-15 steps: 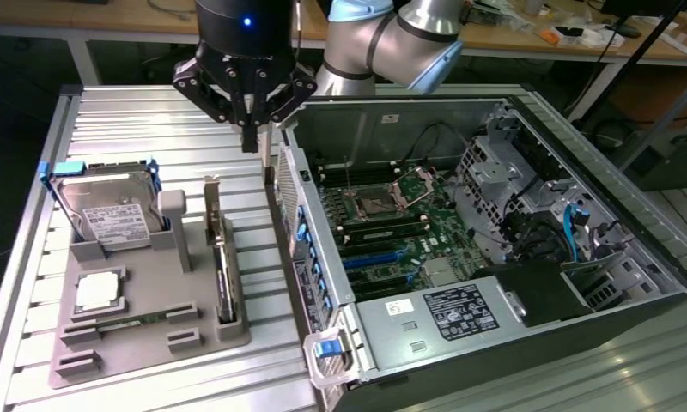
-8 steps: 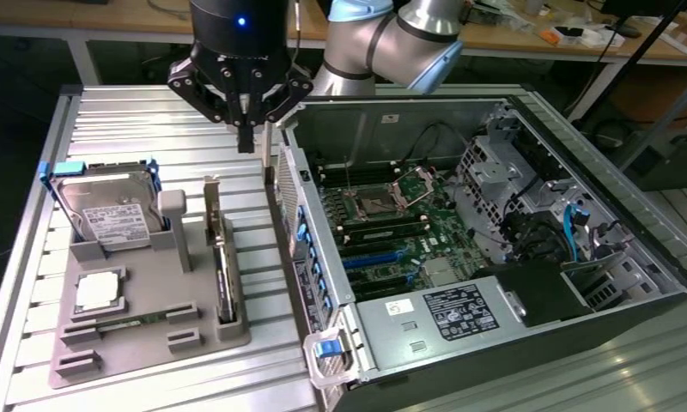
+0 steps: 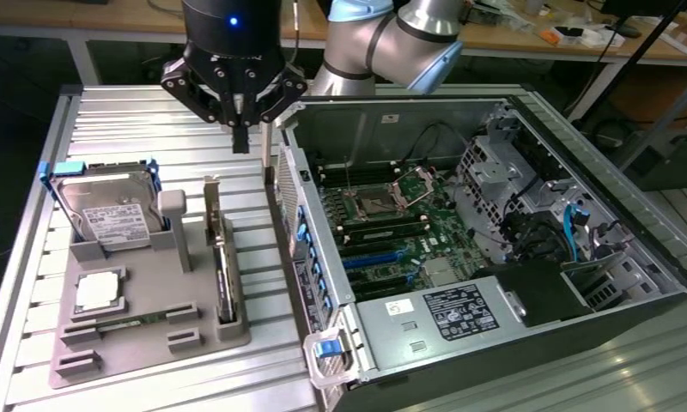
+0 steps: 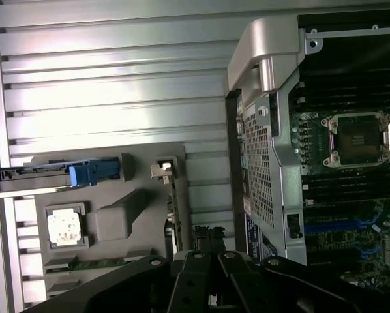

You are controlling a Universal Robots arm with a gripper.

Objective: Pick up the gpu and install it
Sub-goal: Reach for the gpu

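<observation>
The gpu point(image 3: 222, 273) stands on edge in a slot of the grey holder point(image 3: 148, 339), its silver bracket point(image 3: 212, 206) pointing up at the far end. In the wrist view the gpu point(image 4: 171, 212) appears edge-on as a thin green strip. My gripper point(image 3: 241, 144) hangs above the slatted table behind the holder, apart from the card, fingers pressed together with nothing between them. From the wrist, the gripper point(image 4: 207, 236) sits just beside the card's near end.
The open computer case point(image 3: 320, 360) lies on the exterior view's right, motherboard point(image 3: 395, 232) exposed, its wall close to the holder. A silver hard drive point(image 3: 109, 219), a processor point(image 3: 100, 292) and a memory stick point(image 3: 126, 324) also sit in the holder.
</observation>
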